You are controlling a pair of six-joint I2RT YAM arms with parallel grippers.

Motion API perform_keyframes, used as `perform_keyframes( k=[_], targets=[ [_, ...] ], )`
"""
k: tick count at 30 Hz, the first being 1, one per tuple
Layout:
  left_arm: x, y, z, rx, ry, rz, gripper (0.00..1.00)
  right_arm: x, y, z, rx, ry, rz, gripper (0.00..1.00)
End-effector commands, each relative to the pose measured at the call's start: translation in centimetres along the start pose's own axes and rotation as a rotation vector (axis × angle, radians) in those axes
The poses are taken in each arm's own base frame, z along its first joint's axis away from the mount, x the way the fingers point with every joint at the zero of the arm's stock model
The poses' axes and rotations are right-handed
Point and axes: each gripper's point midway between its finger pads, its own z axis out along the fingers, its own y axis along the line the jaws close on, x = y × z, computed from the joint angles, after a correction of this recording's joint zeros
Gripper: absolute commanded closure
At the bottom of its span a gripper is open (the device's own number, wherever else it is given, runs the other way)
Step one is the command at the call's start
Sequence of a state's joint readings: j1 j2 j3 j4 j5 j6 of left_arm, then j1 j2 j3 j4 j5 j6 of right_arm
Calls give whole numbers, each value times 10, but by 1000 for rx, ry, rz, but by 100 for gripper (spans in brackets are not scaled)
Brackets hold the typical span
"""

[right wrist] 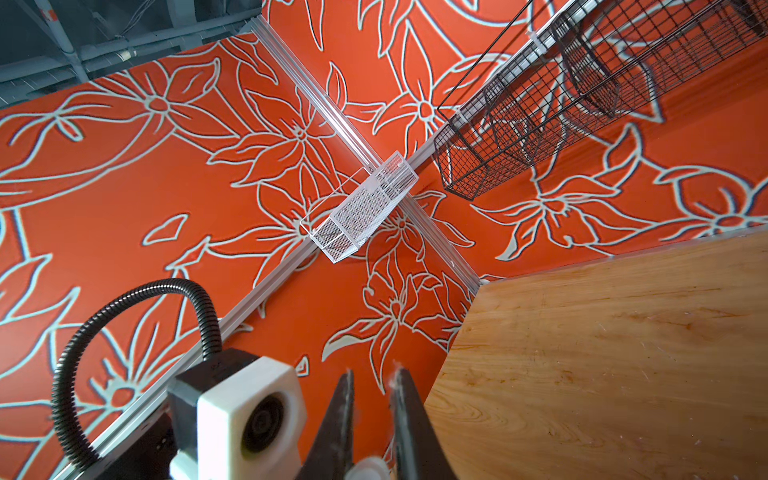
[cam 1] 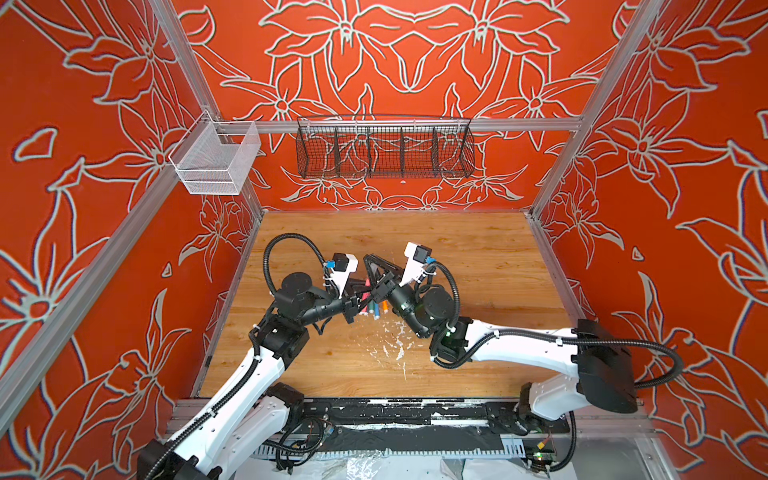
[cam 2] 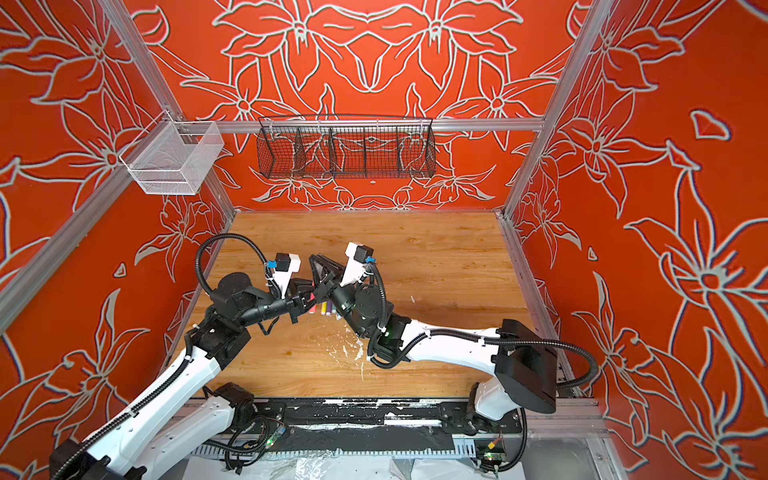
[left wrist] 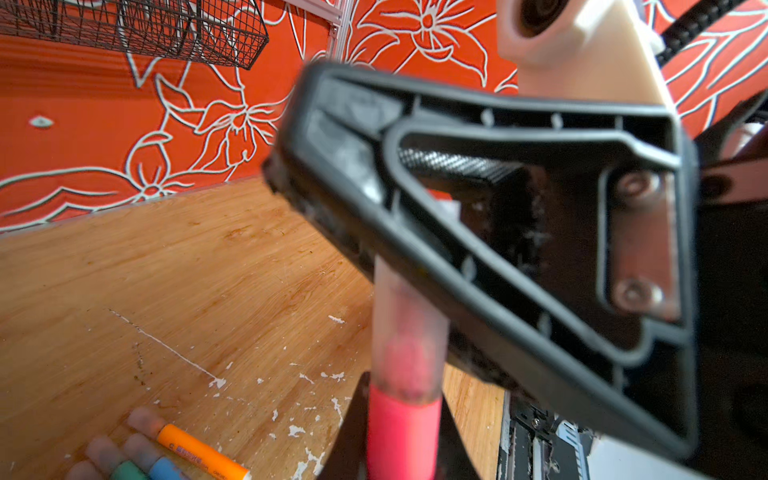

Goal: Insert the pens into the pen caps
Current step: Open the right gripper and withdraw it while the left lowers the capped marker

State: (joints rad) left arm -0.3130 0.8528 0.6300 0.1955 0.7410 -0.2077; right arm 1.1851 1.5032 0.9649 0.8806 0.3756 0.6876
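My left gripper (left wrist: 405, 399) is shut on a pink-red pen (left wrist: 403, 432), held above the table. A clear pen cap (left wrist: 409, 328) sits over the pen's tip, with pink showing through it. My right gripper (right wrist: 372, 376) is shut on that cap, whose whitish end (right wrist: 368, 469) shows deep between the fingers (right wrist: 409, 415). In both top views the left gripper (cam 1: 360, 293) (cam 2: 303, 291) and the right gripper (cam 1: 369, 259) (cam 2: 314, 258) meet at mid-table. Under them lie the orange pen (left wrist: 199, 451), blue pen (left wrist: 166, 467) and green pen (left wrist: 129, 471), each with a frosted cap (left wrist: 145, 419) on it. Yellow (cam 2: 323, 308) and purple (cam 2: 329, 307) pens lie alongside.
White paint flecks (cam 1: 395, 340) are scattered on the wooden table (cam 1: 478, 270) in front of the pens. A black wire basket (cam 1: 384, 147) hangs on the back rail and a white mesh basket (cam 1: 216, 156) on the left wall, well above the table.
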Motion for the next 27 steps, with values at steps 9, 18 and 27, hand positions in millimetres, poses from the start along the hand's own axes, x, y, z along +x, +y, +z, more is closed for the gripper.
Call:
perform_keyframes(
  k=[9, 18, 27],
  targets=[
    [-123, 73, -50, -475, -470, 27, 100, 152, 48, -111, -200, 730, -21, 100],
    [-46, 92, -32, -573, -297, -62, 100, 39, 21, -84, -9, 507, -164, 36],
    [41, 128, -58, -814, -115, -361, 100, -84, -24, -119, 303, 291, -283, 3]
  ],
)
